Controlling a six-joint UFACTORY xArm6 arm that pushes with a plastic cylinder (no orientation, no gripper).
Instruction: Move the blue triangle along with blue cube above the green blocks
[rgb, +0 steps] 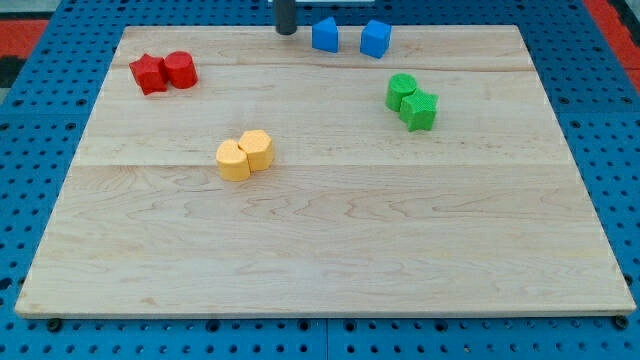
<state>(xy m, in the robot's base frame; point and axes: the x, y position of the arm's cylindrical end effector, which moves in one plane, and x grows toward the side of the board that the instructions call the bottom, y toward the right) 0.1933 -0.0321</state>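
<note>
Single camera, raised at the view's bottom edge, looks obliquely down across the whole pale wooden surface (330, 250); moderately near, blue perforated base (600, 60) framing it.

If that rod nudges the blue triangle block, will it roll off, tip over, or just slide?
Probably slide: the blue triangle sits on a flat face on the smooth wooden board. It looks squat, so tipping seems unlikely. An off-centre push from my tip, just to its left in the view, might turn it.

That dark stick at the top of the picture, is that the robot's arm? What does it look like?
Only my tip shows: the lower end of a plain, straight, dark grey rod, round in section, blunt at the bottom. No jaws, cables or markings are visible; the rest of the arm is out of frame.
</note>
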